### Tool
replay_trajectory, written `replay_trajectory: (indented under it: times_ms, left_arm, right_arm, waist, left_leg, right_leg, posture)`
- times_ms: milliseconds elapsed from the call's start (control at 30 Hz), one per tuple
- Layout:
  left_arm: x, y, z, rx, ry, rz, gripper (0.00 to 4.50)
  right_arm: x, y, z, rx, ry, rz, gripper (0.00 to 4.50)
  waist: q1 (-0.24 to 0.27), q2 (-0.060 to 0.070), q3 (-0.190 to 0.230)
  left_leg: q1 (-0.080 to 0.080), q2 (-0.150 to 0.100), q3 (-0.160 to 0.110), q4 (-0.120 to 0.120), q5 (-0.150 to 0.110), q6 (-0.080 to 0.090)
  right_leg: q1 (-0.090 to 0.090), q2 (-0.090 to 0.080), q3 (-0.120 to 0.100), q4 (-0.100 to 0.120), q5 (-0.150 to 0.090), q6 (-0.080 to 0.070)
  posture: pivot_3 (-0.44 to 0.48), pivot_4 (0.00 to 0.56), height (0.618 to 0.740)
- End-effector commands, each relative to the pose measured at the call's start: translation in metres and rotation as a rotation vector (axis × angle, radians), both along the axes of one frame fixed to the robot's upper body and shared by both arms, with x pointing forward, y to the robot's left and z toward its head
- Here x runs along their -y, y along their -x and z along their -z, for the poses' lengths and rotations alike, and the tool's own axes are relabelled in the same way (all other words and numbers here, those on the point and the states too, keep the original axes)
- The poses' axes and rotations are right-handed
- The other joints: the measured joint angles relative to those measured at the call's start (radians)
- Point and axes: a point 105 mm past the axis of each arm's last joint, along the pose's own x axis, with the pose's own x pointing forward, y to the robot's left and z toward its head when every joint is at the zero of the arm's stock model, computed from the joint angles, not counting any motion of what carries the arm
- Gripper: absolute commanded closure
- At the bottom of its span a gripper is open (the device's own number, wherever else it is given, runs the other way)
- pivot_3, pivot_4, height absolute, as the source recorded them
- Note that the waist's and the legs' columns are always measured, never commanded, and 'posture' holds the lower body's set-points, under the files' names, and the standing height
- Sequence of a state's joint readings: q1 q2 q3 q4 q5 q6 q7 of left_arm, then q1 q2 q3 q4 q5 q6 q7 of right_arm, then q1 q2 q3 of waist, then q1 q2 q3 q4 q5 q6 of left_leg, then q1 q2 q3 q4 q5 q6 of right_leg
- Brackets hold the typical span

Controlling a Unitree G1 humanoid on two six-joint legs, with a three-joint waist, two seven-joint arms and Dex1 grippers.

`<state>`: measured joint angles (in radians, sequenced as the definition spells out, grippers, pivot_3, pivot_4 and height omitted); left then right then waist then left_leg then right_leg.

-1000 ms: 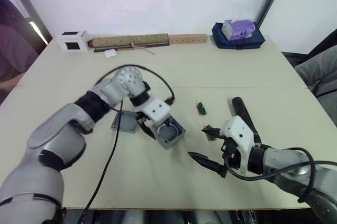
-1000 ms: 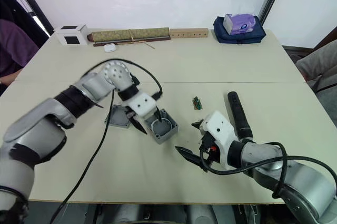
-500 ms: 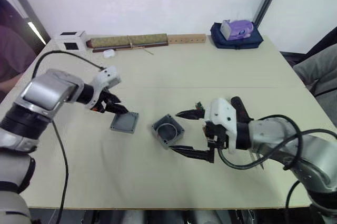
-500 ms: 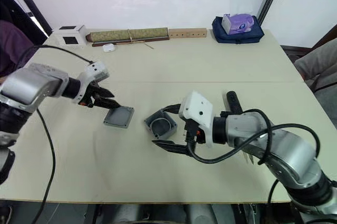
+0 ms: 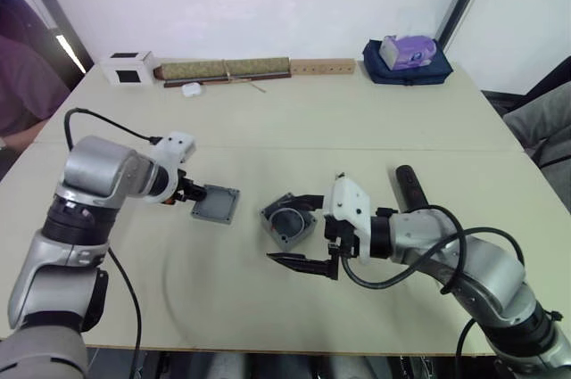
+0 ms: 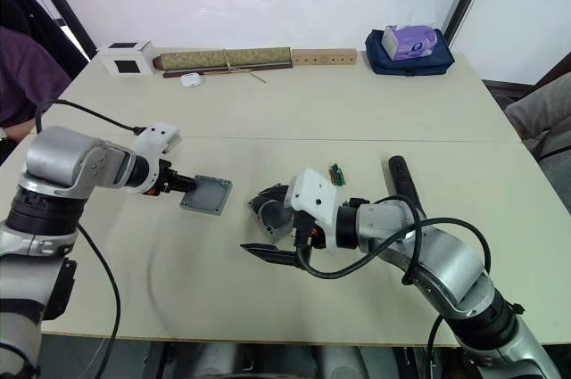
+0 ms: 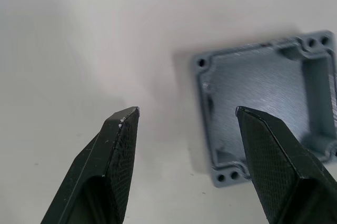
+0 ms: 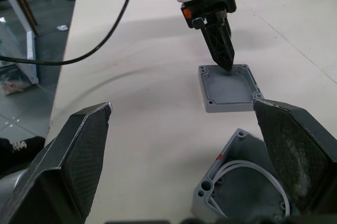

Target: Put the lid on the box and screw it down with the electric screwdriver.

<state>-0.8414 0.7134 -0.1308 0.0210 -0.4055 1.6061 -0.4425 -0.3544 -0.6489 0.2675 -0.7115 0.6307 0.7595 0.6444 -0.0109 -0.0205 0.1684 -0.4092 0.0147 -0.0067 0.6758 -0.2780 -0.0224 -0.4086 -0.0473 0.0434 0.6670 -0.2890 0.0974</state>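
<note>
The table [image 5: 375, 129] carries all parts. The electric screwdriver [image 5: 409, 185] lies untouched, well right of the box [image 5: 287, 219]. The right gripper [image 5: 299, 229] straddles the box, fingers spread wide. The lid [image 5: 216, 204] lies hollow-side up, just left of the box. The left gripper [image 7: 184, 124], fingers apart, brackets the lid's near edge. Close squarely on that rim, then invert the lid before seating it.

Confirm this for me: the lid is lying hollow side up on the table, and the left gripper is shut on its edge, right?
Not quite. The lid does lie hollow side up, but the left gripper is open at its edge, not shut on it. The left wrist view shows this.
</note>
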Motion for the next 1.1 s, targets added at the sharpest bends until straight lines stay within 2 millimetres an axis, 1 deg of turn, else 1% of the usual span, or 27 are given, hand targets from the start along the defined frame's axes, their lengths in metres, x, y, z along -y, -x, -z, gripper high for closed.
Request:
replay_trajectory:
  times_ms: [33,167,267,367,467,567,633,667,767,833,900,967,1033,1100]
  left_arm:
    - [0.002,-0.001,-0.004,-0.005,0.015,0.003,1.51]
    - [0.003,0.001,0.007,-0.048,0.012,0.003,1.51]
    - [-0.001,0.006,0.024,-0.106,0.000,-0.022,1.51]
    - [-0.005,0.008,0.036,-0.140,-0.006,-0.058,1.51]
    - [-0.002,0.007,0.044,-0.159,0.002,-0.071,2.22]
    - [0.003,0.005,0.044,-0.154,0.010,-0.075,3.39]
    - [0.006,0.004,0.044,-0.150,0.019,-0.073,4.24]
    - [0.008,0.004,0.045,-0.148,0.028,-0.073,4.41]
    - [0.010,0.003,0.046,-0.140,0.037,-0.081,4.41]
    - [0.015,0.002,0.045,-0.124,0.046,-0.076,4.41]
    - [0.024,-0.001,0.039,-0.084,0.073,-0.059,4.41]
    - [0.036,-0.011,0.025,0.009,0.163,-0.034,4.41]
    - [0.032,-0.023,0.013,0.143,0.122,0.006,4.41]
    - [0.035,-0.039,-0.010,0.307,0.195,0.040,4.41]
  right_arm:
    - [-0.002,0.004,-0.009,0.040,-0.025,0.017,0.00]
    - [-0.002,0.003,-0.010,0.041,-0.031,0.042,0.00]
    - [0.001,0.002,-0.009,0.043,-0.029,0.073,0.00]
    - [0.004,0.001,-0.009,0.043,-0.028,0.095,0.00]
    - [0.005,0.001,-0.009,0.042,-0.032,0.107,0.00]
    - [0.007,0.000,-0.008,0.038,-0.028,0.114,0.00]
    - [0.008,-0.001,-0.007,0.034,-0.021,0.118,0.00]
    - [0.009,-0.001,-0.006,0.032,-0.016,0.120,0.00]
    - [0.012,-0.002,-0.005,0.026,-0.012,0.126,0.00]
    - [0.014,-0.004,-0.004,0.022,-0.008,0.133,0.00]
    - [0.017,-0.006,-0.003,0.011,-0.008,0.145,0.00]
    - [0.021,-0.010,-0.005,-0.013,-0.035,0.162,0.00]
    - [0.026,-0.020,-0.015,-0.040,-0.107,0.198,0.00]
    - [0.030,-0.034,-0.024,-0.044,-0.151,0.244,0.00]
  waist:
    - [-0.001,0.000,0.000]
    - [-0.004,0.000,0.000]
    - [-0.004,0.000,0.000]
    - [-0.002,0.001,-0.001]
    - [-0.002,0.003,-0.002]
    - [-0.001,0.004,-0.003]
    - [-0.001,0.005,-0.004]
    - [-0.001,0.006,-0.004]
    - [-0.001,0.007,-0.005]
    - [0.000,0.009,-0.006]
    - [0.002,0.010,-0.006]
    - [0.004,0.010,-0.006]
    - [0.007,0.009,-0.006]
    - [0.003,0.009,-0.006]
  left_leg:
    - [0.000,0.000,0.000,0.000,0.000,0.000]
    - [0.000,0.000,0.000,0.000,0.000,0.000]
    - [0.000,0.000,0.000,0.000,0.000,0.000]
    - [0.001,0.000,0.000,0.000,0.000,0.000]
    - [0.003,-0.001,0.000,0.000,0.000,0.000]
    - [0.004,-0.001,0.000,0.000,0.000,0.000]
    - [0.004,-0.001,0.000,0.000,0.000,0.000]
    - [0.004,-0.001,0.000,0.000,0.000,0.000]
    - [0.005,-0.001,0.000,0.000,0.000,0.000]
    - [0.005,-0.001,0.000,0.000,0.000,0.000]
    - [0.005,-0.001,0.000,0.000,0.000,0.000]
    - [0.005,-0.002,0.000,0.000,0.000,0.000]
    - [0.005,-0.002,-0.001,0.001,0.000,0.000]
    - [0.004,-0.002,0.000,0.001,0.000,0.000]
  right_leg:
    - [0.000,0.000,0.000,0.000,0.000,0.000]
    - [0.000,0.000,0.000,0.000,0.000,0.000]
    - [0.000,0.000,0.000,0.000,0.000,0.000]
    - [0.000,0.000,0.000,0.000,0.000,0.000]
    - [0.003,0.000,0.000,0.000,0.000,0.000]
    - [0.004,0.000,0.000,0.000,0.000,0.000]
    - [0.005,0.000,0.000,0.000,0.000,0.000]
    - [0.005,0.000,0.000,0.000,0.000,0.000]
    - [0.005,0.000,0.000,0.000,0.000,0.000]
    - [0.006,0.000,0.000,0.000,0.000,0.000]
    - [0.006,-0.001,0.000,0.000,0.000,0.000]
    - [0.007,-0.001,0.000,0.000,0.000,0.000]
    - [0.007,-0.002,0.000,0.000,0.000,0.000]
    - [0.007,-0.002,0.000,-0.001,0.000,0.000]
  posture:
    - [0.000,0.150,0.740]
    - [0.000,0.150,0.740]
    - [0.000,0.150,0.740]
    - [0.000,0.150,0.740]
    - [0.000,0.150,0.740]
    - [0.000,0.150,0.740]
    - [0.000,0.150,0.740]
    - [0.000,0.150,0.740]
    - [0.000,0.150,0.740]
    - [0.000,0.150,0.740]
    - [0.000,0.150,0.740]
    - [0.000,0.150,0.740]
    - [0.000,0.150,0.740]
    - [0.000,0.150,0.740]
